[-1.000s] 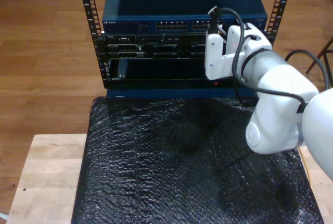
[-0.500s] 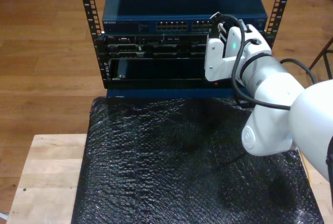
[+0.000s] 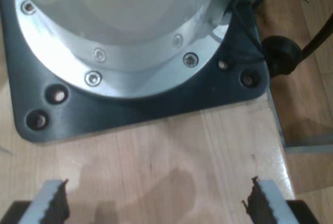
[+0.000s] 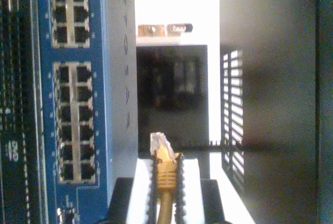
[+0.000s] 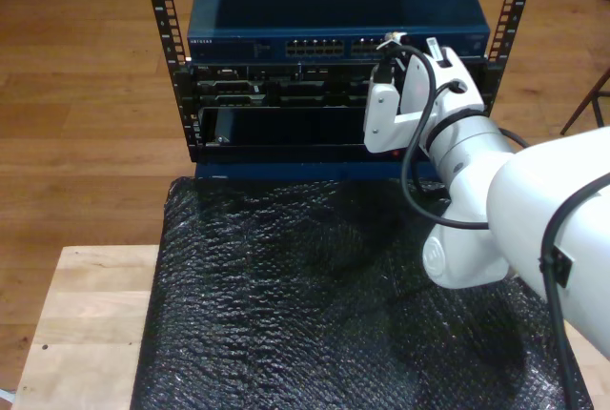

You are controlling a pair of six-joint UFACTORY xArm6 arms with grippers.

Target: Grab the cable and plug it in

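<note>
Half the job is done: my second gripper is clamped on the cable, its plug just short of the blue switch, unplugged. My first gripper stands apart.

A strip of white lettering marks the front of the blue network switch at the exterior view's left end of its face, too small and blurred to read. White markings run beside the switch's port blocks in the second wrist view, likewise illegible. No other text can be read.
</note>
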